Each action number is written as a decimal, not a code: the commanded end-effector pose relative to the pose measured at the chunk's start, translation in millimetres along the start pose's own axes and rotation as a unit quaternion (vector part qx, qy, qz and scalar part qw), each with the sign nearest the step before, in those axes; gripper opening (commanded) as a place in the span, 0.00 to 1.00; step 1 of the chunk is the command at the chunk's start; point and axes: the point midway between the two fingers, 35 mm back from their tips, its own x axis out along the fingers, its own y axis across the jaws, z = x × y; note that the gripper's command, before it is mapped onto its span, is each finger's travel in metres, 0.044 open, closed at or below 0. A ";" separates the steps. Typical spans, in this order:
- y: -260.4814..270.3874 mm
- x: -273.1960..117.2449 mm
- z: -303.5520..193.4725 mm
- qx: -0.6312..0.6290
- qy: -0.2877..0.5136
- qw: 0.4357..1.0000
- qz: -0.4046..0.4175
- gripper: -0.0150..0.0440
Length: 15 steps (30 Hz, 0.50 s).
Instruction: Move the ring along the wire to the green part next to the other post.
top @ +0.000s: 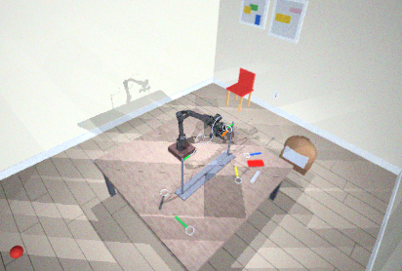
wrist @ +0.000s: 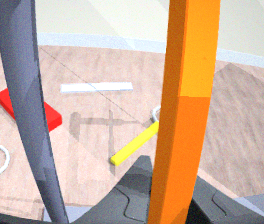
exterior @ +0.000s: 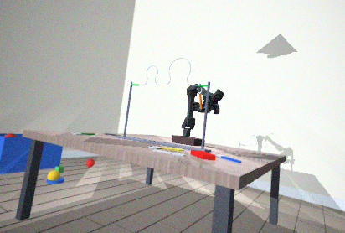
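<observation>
The orange handle [top: 224,134] [exterior: 201,100] [wrist: 183,110] hangs down from its ring [top: 228,128] beside the right post in the exterior view. My gripper [top: 223,135] [exterior: 201,106] [wrist: 153,165] is shut on the handle's lower part. The ring appears around the inner end of the green part [exterior: 203,85] at this post [exterior: 206,117] [wrist: 24,105]; exact contact is too small to tell. The thin grey wire [exterior: 181,59] runs in two humps to the other green part [exterior: 135,85] at the far post [exterior: 128,109] [top: 182,175]. The wrist view hides the ring.
On the table lie a red block [top: 256,163] [exterior: 203,154] [wrist: 53,119], a yellow-handled ring tool [top: 236,172] [wrist: 133,145], a pale bar [top: 255,176] [wrist: 97,87], a blue handle [top: 255,154] [exterior: 231,159] and a green-handled ring tool [top: 180,222]. The grey base strip [top: 205,175] joins the posts.
</observation>
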 end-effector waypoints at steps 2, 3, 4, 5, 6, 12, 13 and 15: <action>0.0 0.0 0.0 0.000 0.000 1.000 0.000 0.36; 0.0 0.0 0.0 0.000 0.000 1.000 0.000 0.40; 0.0 0.0 0.0 0.000 0.000 1.000 0.000 0.44; 0.1 -0.7 -0.1 0.000 0.000 1.000 0.000 0.49; 0.2 -2.2 -0.2 0.000 0.000 1.000 0.000 0.53; 1.3 -23.8 -1.4 0.002 0.003 1.000 -0.001 0.53; 1.2 -28.6 -1.5 0.002 0.003 1.000 -0.001 0.53; 0.8 -38.0 -1.4 0.002 0.003 1.000 -0.002 0.53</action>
